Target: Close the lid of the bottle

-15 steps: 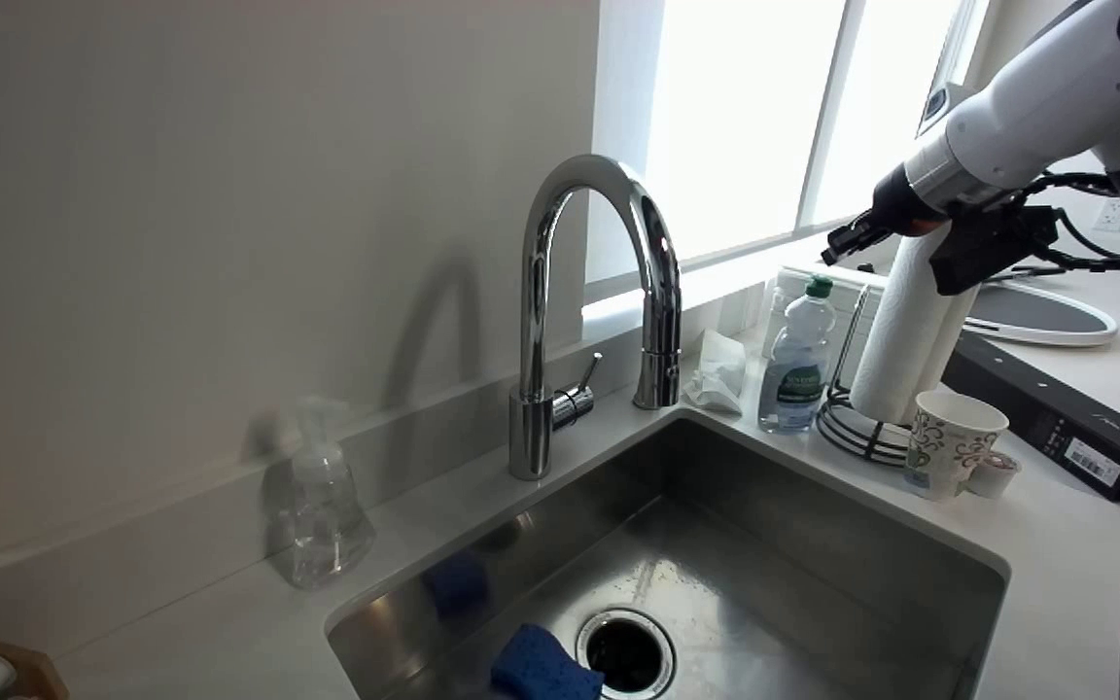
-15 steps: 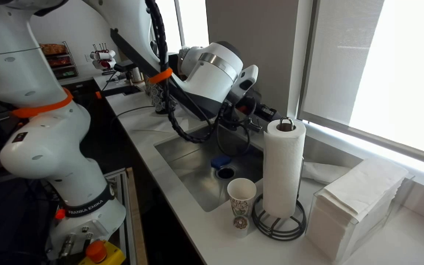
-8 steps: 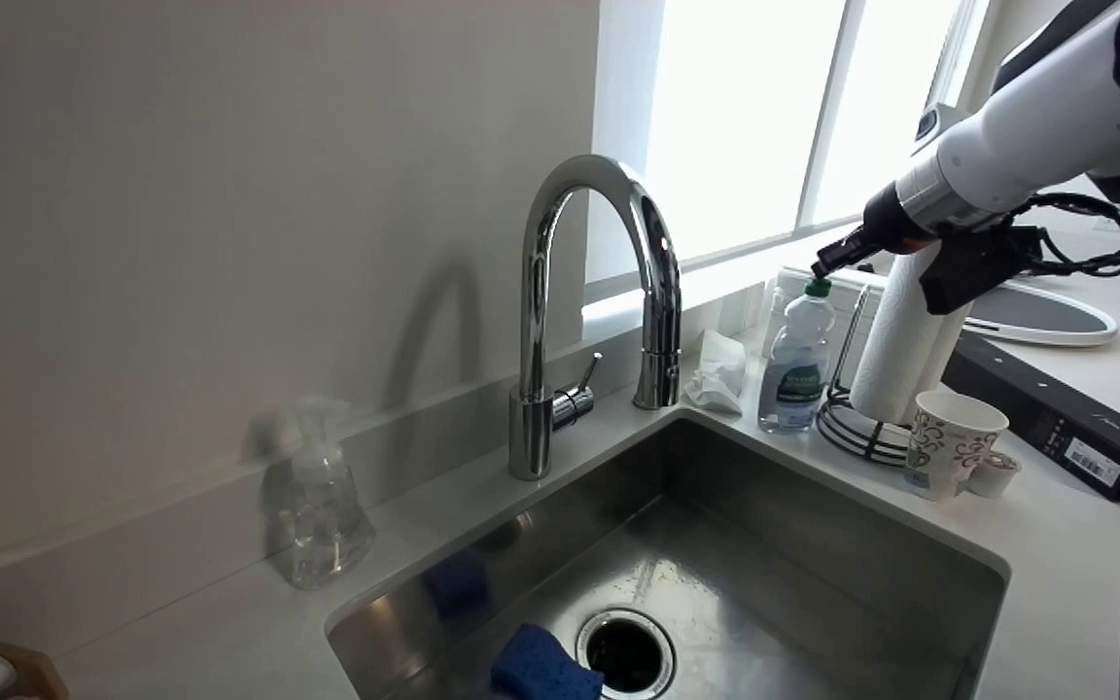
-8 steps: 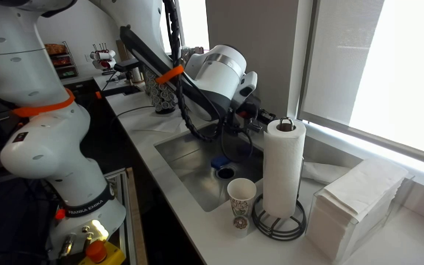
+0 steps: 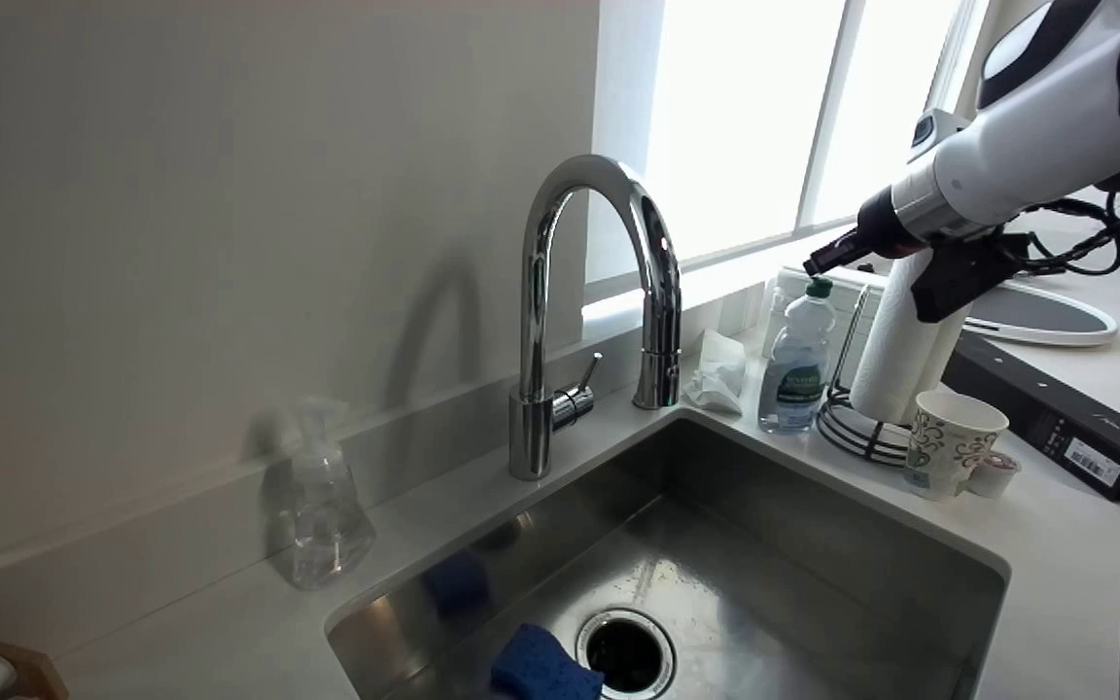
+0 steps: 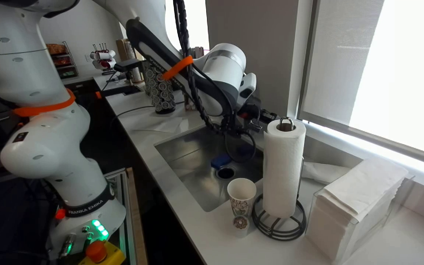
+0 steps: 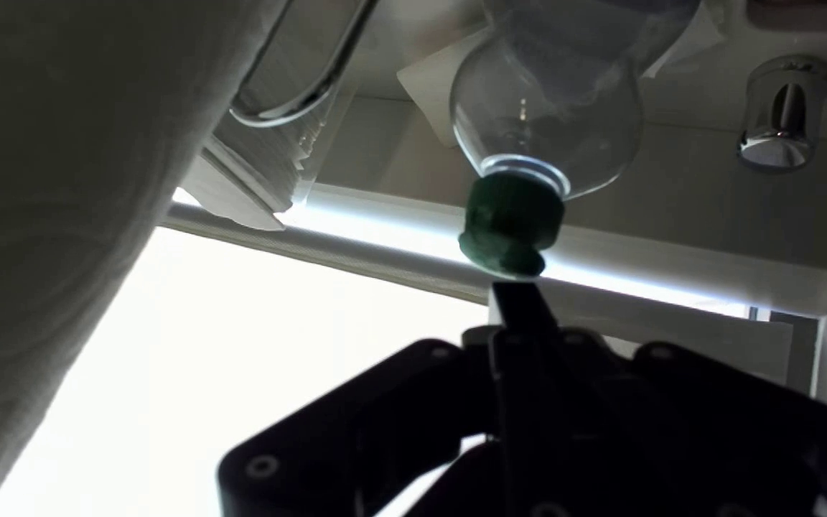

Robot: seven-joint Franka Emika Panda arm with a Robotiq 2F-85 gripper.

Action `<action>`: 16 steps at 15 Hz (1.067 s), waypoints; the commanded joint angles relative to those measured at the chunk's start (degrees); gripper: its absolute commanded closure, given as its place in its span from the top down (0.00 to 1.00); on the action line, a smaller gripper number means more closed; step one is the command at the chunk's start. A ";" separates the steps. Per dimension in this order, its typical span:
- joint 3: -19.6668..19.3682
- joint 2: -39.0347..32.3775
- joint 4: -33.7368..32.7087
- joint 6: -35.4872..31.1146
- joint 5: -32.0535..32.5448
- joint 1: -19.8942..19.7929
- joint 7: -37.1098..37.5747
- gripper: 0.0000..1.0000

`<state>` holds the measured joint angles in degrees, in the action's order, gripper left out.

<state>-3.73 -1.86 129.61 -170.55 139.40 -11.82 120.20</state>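
Observation:
The translucent bluish bottle stands upright on the counter by the sink's back corner. Its small green lid sits on the neck, and in the wrist view the lid shows a rounded top piece with a small lobe. My gripper is shut, its fingertips together with nothing seen between them. In the wrist view the gripper's tip is right at the lid's top; I cannot tell whether it touches. In an exterior view the gripper shows beside the paper-towel roll, which hides the bottle there.
The paper-towel roll on its wire stand is close beside the bottle. A paper cup, a napkin holder, a crumpled napkin, the faucet and the sink with a blue sponge are nearby.
My gripper has come down from above the lid to its top and shifted slightly toward the faucet. The arm has swung and rotated with it. The bottle has not visibly moved.

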 commanded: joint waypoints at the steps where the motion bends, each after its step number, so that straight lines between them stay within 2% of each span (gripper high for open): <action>1: 0.72 -1.20 -0.11 2.54 5.14 0.12 5.91 0.00; 4: 1.12 -1.74 -0.16 3.32 7.51 0.00 8.72 0.00; 5: 1.50 -1.57 -0.08 3.47 4.26 0.09 5.79 0.00; 10: 1.01 -2.83 0.20 1.26 5.54 -0.47 9.90 0.00; 12: 0.42 -3.78 0.76 -0.55 2.83 -0.89 10.04 0.00; 16: 0.62 -3.97 1.30 -1.13 3.96 -0.87 15.92 0.00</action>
<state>-3.00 -2.67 129.54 -168.46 143.01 -12.03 130.85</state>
